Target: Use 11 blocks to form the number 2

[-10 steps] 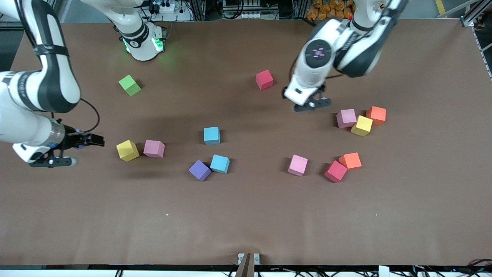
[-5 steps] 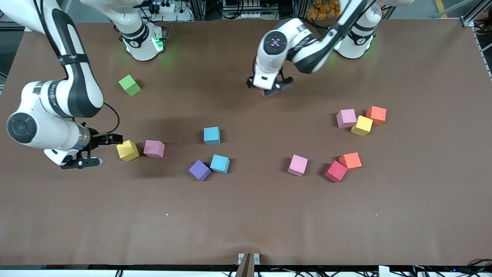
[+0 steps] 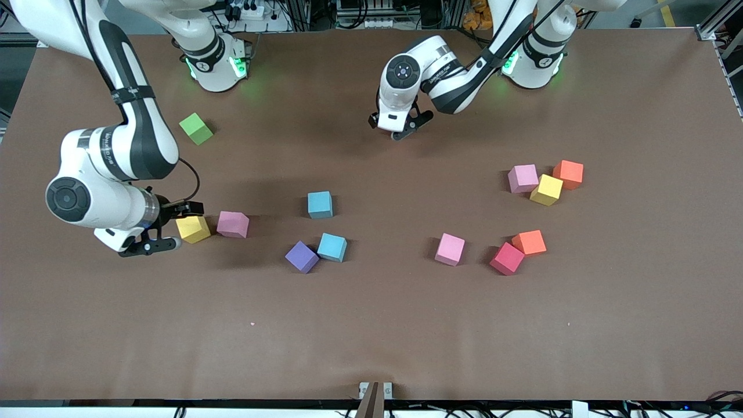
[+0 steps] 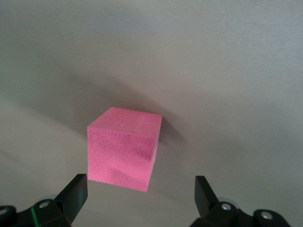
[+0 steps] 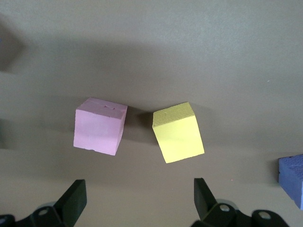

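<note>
Hovering: left gripper (image 3: 400, 129) over red block (image 4: 124, 147), fingers spread; right gripper (image 3: 172, 225) over yellow block (image 3: 194, 229), fingers spread

Counter (image 3: 371, 337): a wide brown matte surface that fills nearly the whole front view, with soft shadows on it.
Counter edges: an aluminium frame profile (image 3: 718, 18) at the corner on the left arm's end.
Upper strip: a white power strip (image 3: 251, 10) with plugs, black cables, and a heap of orange things (image 3: 483, 14).
Lower edge: a small metal bracket (image 3: 375, 390) at the middle; cables lie along the bottom.
Light: even, from above; green glow (image 3: 255, 87) on the counter.
</note>
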Robot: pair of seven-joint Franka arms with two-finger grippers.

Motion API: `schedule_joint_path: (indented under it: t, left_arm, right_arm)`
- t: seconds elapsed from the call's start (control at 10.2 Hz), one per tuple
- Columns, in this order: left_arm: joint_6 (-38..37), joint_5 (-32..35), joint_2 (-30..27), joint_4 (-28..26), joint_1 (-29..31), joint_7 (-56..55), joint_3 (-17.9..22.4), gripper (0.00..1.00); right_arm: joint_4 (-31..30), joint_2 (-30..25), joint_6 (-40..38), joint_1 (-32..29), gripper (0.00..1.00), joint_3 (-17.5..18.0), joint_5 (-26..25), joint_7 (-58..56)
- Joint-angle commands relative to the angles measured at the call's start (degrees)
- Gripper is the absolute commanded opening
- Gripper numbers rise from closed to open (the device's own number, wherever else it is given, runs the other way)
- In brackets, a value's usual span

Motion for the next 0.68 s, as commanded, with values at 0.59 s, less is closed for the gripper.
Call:
schedule_joint_path:
  t: [0.59]
  left_arm:
    - [3.8,5.3,2.0,-2.7,-0.3,-2.0,0.3,1.00]
  right_arm:
    - [0.1,6.8,5.1,2.8,1.00,-0.2,2.3,0.1]
